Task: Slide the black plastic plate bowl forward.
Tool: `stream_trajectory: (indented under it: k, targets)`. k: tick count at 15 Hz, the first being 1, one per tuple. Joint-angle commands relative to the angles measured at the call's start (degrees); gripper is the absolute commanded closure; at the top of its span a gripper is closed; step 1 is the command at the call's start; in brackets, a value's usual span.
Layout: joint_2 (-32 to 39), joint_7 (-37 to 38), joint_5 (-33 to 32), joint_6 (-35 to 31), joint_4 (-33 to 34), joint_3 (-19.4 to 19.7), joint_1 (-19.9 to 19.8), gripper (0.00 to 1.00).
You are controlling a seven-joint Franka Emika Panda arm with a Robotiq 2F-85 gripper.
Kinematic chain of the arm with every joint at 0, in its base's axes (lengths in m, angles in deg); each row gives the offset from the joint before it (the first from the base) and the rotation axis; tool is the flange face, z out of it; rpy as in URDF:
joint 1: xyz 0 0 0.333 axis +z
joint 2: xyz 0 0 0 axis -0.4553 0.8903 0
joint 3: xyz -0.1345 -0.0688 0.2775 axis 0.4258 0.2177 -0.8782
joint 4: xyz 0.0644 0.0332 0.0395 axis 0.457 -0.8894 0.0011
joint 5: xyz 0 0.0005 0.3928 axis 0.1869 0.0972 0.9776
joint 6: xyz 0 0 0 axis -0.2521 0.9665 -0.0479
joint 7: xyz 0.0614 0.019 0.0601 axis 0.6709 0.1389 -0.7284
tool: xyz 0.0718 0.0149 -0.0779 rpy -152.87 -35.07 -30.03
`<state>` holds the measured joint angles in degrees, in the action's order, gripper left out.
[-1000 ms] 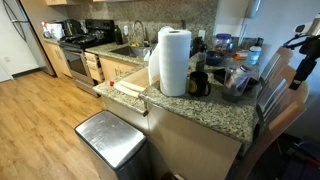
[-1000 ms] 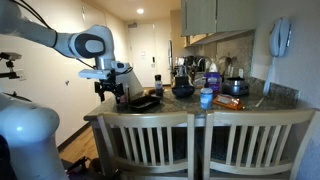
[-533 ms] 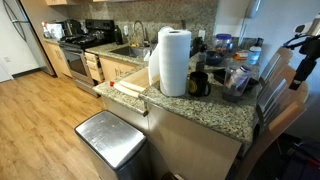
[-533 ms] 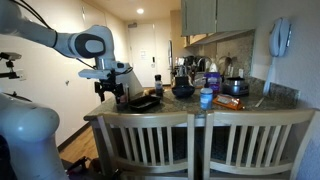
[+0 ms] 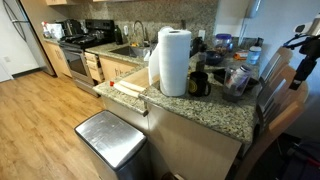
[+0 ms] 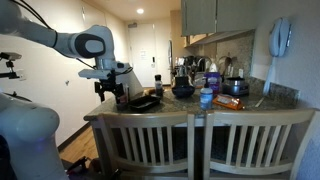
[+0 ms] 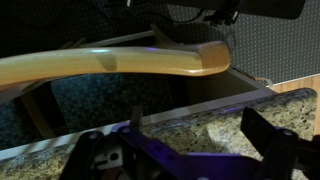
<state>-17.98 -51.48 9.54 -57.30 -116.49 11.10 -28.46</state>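
The black plastic plate bowl [image 6: 146, 102] is low and rectangular and sits at the near-left end of the granite counter [image 6: 185, 108]. My gripper [image 6: 110, 94] hangs just left of the bowl above counter height, not touching it. In the wrist view the gripper [image 7: 195, 126] is open, with bare granite [image 7: 190, 120] between its fingers and nothing held. The bowl does not show in the wrist view, and I cannot pick it out in the exterior view with the paper towel roll.
A paper towel roll [image 5: 174, 62] and a black handled mug [image 5: 199, 84] stand on the counter. A dark bowl [image 6: 183, 90], a blue bottle [image 6: 206, 98] and kitchen clutter lie beyond the plate bowl. Wooden chairs [image 6: 190, 140] line the counter edge; a chair back [image 7: 120, 60] is close.
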Motion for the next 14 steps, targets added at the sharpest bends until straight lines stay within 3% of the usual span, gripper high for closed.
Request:
stream_trajectory:
  k: [1, 7, 8, 10, 12, 13, 14]
  targets:
    - [2.04, 0.77, 0.11, -1.06, 0.83, 2.03, -3.34, 0.00]
    - [4.57, -3.40, 0.26, -2.19, 7.34, 17.67, -14.75, 0.00]
    - [4.16, -1.82, 0.58, -1.79, 6.00, 13.51, -12.51, 0.00]
    - [4.22, -3.81, 0.61, -1.68, 7.24, 17.14, -15.17, 0.00]
    - [3.87, -4.19, 1.74, -4.36, 6.68, 17.95, -14.88, 0.00]
    - [-0.10, -5.03, 1.68, -2.85, 5.68, 19.15, -17.36, 0.00]
    - [-0.34, -0.32, 5.51, -6.40, 5.01, 14.93, -14.22, 0.00]
